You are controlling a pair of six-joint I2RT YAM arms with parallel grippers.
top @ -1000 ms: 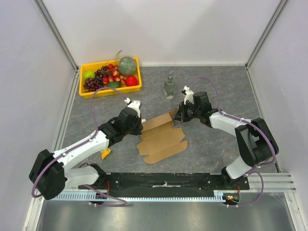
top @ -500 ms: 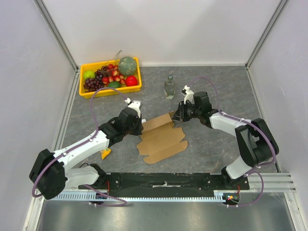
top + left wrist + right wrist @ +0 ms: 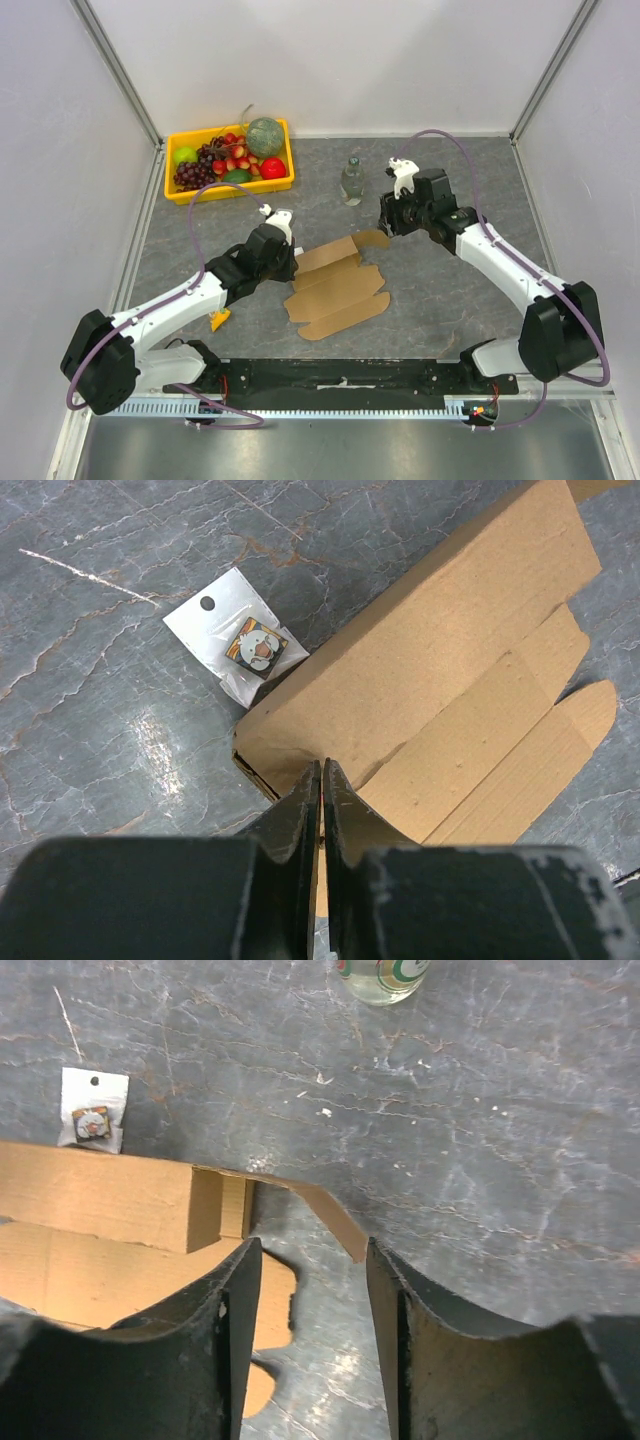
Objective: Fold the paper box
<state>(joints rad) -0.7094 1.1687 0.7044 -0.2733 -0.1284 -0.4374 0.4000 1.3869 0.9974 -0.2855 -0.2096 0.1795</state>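
The paper box [image 3: 335,285] is brown cardboard, partly folded, lying mid-table with one long wall raised and its flaps spread flat. My left gripper [image 3: 291,262] is shut on the raised wall's left end; in the left wrist view a thin edge of the box [image 3: 450,680] sits between the closed fingers of this gripper [image 3: 322,767]. My right gripper [image 3: 386,220] is open and empty, held above and just right of the box's right end. In the right wrist view this gripper [image 3: 310,1260] is over bare table, and a curled end flap [image 3: 335,1215] of the box [image 3: 100,1200] juts out between its fingers.
A small plastic packet [image 3: 250,645] lies beside the box's far side and also shows in the right wrist view [image 3: 93,1110]. A bottle [image 3: 351,181] stands behind the box. A yellow tray [image 3: 230,188] of fruit sits at the back left. A small yellow object [image 3: 219,319] lies under the left arm.
My right gripper has let go of the box's right end flap and drawn back and up to the right. The flap now sticks out loose. The left gripper has not moved.
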